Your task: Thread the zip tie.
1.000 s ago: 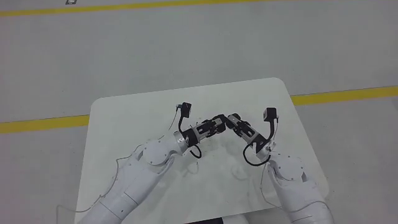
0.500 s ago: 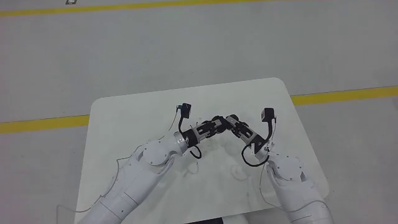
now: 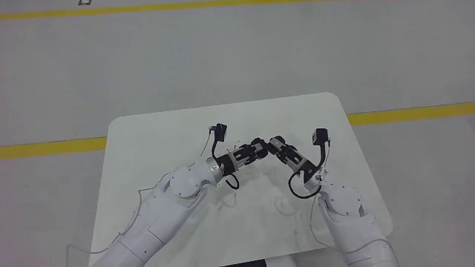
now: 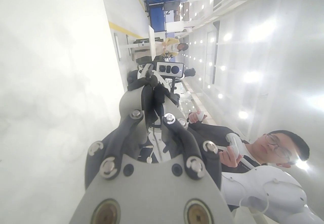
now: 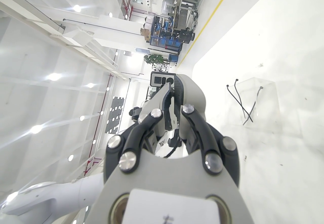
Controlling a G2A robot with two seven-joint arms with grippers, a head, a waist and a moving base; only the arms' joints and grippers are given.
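Overhead, table: white with rounded corners, in the lower middle of the frame; yellow floor lines run beyond it.
Overhead, left claw: just left of the frame's centre, above the middle of the table, pointing right. It is too small from up here to judge how far open it is.
Overhead, right claw: just right of centre, pointing left, its tip right up against the left claw's tip.
Left wrist, left claw: the two dark pads sit close together with at most a thin slit between them. Whether a tie is pinched there cannot be told.
Left wrist, table: a white surface beside the claw.
Right wrist, right claw: the pads stand slightly apart with a narrow gap seen, and anything held is hidden between them.
Right wrist, clear box: sits on the table near its rounded corner, well apart from the claw.
Right wrist, zip ties: three black ones lie loose inside the clear box, crossing one another near one end.
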